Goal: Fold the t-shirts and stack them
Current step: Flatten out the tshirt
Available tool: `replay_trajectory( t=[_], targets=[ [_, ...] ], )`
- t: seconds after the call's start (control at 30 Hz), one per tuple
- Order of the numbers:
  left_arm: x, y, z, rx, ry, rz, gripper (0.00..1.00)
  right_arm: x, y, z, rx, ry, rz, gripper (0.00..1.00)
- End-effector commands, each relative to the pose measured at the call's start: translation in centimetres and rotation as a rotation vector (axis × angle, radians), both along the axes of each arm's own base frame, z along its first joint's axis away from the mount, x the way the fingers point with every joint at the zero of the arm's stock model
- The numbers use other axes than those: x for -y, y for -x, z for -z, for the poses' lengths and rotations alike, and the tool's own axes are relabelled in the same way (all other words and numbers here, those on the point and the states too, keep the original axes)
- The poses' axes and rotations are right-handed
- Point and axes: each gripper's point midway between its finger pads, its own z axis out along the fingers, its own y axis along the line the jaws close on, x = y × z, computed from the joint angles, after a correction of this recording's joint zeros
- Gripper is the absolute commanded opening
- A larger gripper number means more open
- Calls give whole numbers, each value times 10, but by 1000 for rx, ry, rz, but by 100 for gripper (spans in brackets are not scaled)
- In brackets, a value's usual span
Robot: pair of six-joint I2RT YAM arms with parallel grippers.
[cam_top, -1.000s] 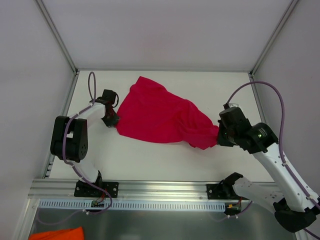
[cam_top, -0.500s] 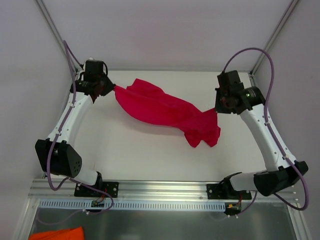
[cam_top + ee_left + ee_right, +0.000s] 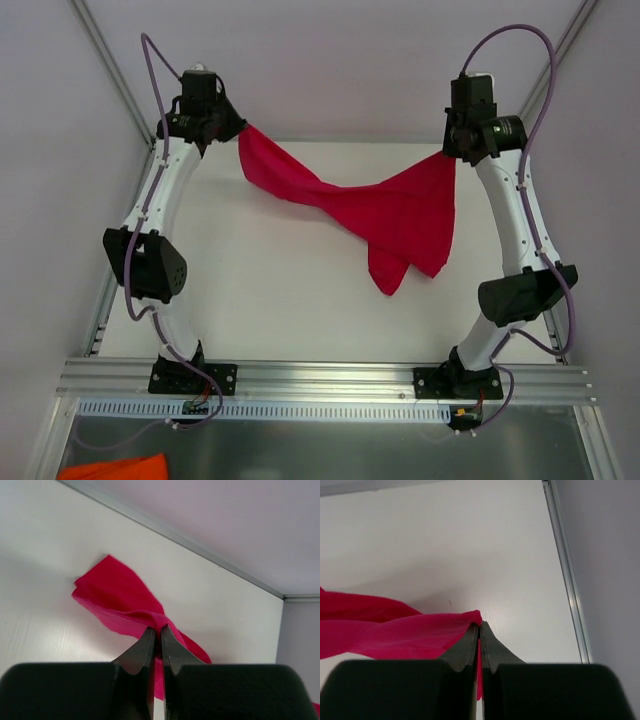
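Aloft, crimson t-shirt [image 3: 390, 210] strung between both arms, left pincer [image 3: 237, 128] clenched on one edge, right pincer [image 3: 447, 155] clenched on another, loose folds drooping toward white counter [image 3: 270, 290].

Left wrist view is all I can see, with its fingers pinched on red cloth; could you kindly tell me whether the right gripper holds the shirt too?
Observer: Yes, the right gripper is shut on another edge of the red t-shirt.
Operator: Thank you. How does it hang?
Observer: From above, it sags between the left gripper and the right one, with a folded tail drooping nearer the right side.
Operator: Is anything else around?
Observer: An orange cloth shows in the bottom left corner of the top view.
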Motion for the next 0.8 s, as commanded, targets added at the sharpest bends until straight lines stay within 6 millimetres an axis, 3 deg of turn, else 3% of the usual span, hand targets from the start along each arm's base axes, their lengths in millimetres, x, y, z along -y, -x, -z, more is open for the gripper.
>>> replay_trajectory(
  t=[0.0, 0.1, 0.23, 0.27, 0.33, 0.37, 0.4, 0.43, 0.47, 0.5, 0.6, 0.67, 0.7, 0.77],
  targets=[
    [18, -16, -72, 163, 42, 102, 0, 16, -24, -73, 237, 52, 51, 1],
    [22, -18, -100, 220, 37, 135, 0, 20, -35, -93, 285, 92, 56, 1],
    [21, 0, -133, 299, 24, 164, 0, 35, -24, -127, 374, 146, 92, 1],
    [22, 5, -139, 308, 28, 173, 0, 35, -25, -125, 370, 147, 91, 1],
    [22, 24, -160, 353, 18, 205, 0, 38, -11, -137, 395, 149, 93, 1],
    [22, 30, -153, 337, 9, 212, 0, 38, -6, -138, 402, 153, 91, 1],
    [21, 36, -161, 373, -5, 216, 0, 44, 14, -169, 503, 167, 109, 1],
    [16, 56, -184, 436, -15, 209, 0, 41, 21, -177, 543, 178, 102, 1],
    [13, 59, -177, 431, -34, 205, 0, 46, 24, -167, 536, 210, 115, 1],
    [10, 71, -197, 483, -45, 199, 0, 51, 39, -198, 627, 210, 128, 1],
    [8, 87, -212, 508, -66, 217, 0, 55, 60, -223, 651, 262, 132, 1],
    [6, 111, -232, 566, -66, 224, 0, 54, 81, -240, 692, 288, 132, 1],
    [6, 114, -232, 569, -66, 224, 0, 51, 79, -238, 691, 288, 132, 1],
    [5, 122, -227, 563, -74, 235, 0, 54, 98, -243, 702, 299, 132, 1]
  ],
)
